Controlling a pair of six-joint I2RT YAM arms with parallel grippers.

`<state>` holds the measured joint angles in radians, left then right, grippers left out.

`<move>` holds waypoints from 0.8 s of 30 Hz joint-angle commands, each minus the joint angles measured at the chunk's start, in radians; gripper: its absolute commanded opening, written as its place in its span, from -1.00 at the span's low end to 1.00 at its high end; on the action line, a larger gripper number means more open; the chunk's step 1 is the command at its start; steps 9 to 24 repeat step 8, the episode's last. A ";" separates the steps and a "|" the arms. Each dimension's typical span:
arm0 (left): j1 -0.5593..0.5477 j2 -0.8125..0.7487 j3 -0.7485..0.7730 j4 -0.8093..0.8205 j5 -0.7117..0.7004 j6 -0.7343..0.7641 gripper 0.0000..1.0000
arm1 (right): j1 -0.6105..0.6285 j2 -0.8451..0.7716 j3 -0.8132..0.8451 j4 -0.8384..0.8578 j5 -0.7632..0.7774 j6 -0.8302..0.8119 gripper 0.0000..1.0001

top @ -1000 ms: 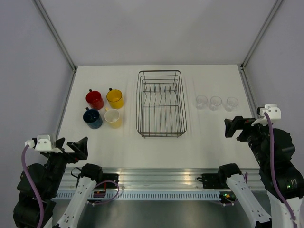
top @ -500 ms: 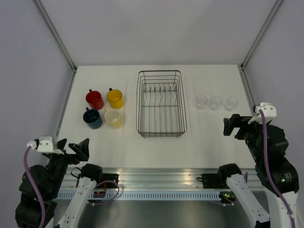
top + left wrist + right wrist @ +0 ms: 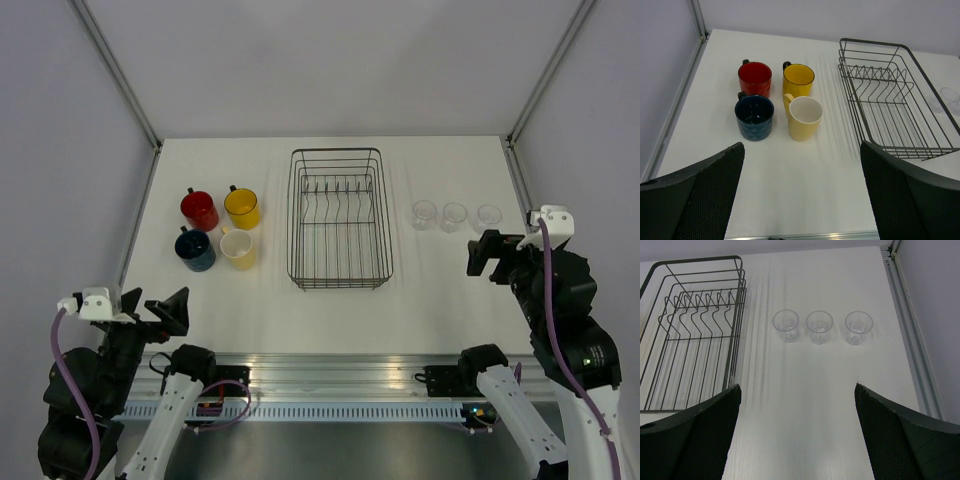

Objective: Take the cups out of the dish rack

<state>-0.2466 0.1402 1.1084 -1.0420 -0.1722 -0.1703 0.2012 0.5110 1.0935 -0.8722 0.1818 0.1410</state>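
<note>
White tabletop point(image 3: 440, 290), grey walls point(image 3: 330, 60), dish rack point(image 3: 339, 218) mid-table, left gripper point(image 3: 801, 147) and right gripper point(image 3: 797, 387) splayed, unladen

You have the dish rack point(image 3: 338, 285) in the middle of the table point(image 3: 440, 290), with its row of tines toward its far end. To its left, four mugs stand on the table in a tight two-by-two block: the far-left mug point(image 3: 199, 209), the far-right mug point(image 3: 242, 207), the near-left mug point(image 3: 196, 249) and the near-right mug point(image 3: 238, 248). To its right, level with its far half, a spaced row runs left to right: the left tumbler point(image 3: 424, 214), the middle tumbler point(image 3: 455, 216) and the right tumbler point(image 3: 488, 217).
</note>
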 commanded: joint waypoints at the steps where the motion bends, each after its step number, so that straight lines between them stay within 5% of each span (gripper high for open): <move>1: -0.003 -0.004 -0.013 0.056 0.000 0.000 0.99 | 0.004 0.012 -0.001 0.039 0.013 -0.003 0.96; 24: -0.003 -0.002 -0.016 0.066 -0.001 0.002 0.99 | 0.004 0.026 -0.009 0.042 0.005 -0.012 0.96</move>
